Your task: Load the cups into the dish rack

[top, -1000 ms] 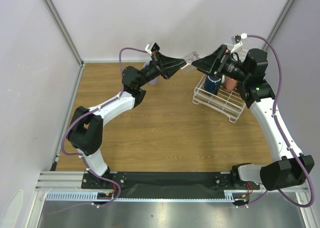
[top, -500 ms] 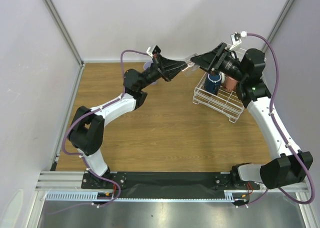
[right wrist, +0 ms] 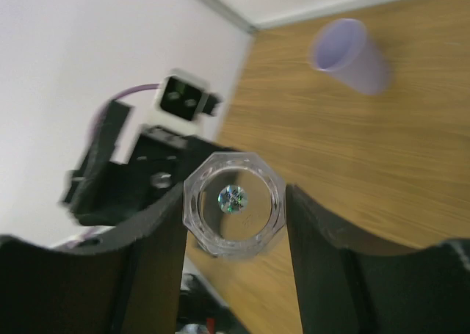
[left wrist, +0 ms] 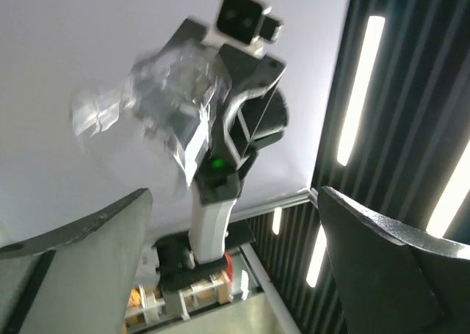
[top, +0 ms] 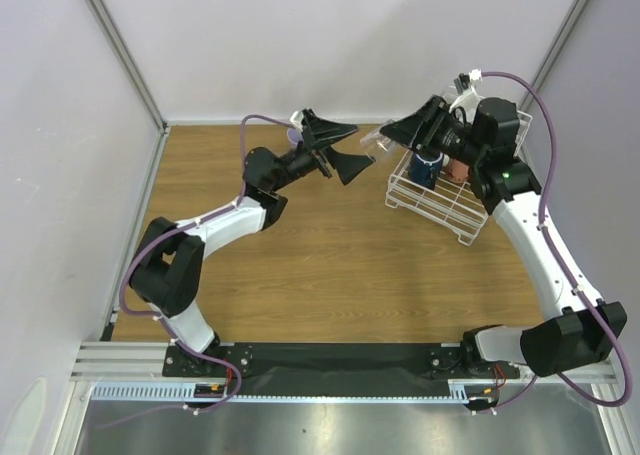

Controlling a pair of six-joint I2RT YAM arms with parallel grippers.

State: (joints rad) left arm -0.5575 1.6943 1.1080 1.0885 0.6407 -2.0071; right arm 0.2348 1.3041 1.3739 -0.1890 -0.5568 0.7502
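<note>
Your right gripper (top: 391,135) clamps a clear glass (right wrist: 233,203) with an eight-sided rim; your left gripper (left wrist: 235,198) gapes wide.

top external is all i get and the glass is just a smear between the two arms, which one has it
observer: The right wrist view shows the clear glass between the right fingers, one against each side.
operator: and the left ones, are they off it
observer: Yes. In the left wrist view the left fingers stand wide apart with nothing between them; the glass is out beyond them.
operator: whats the purple bit i can half see
observer: The lavender tumbler. The right wrist view shows it on the wooden table, mouth towards the camera, nothing touching it.
</note>
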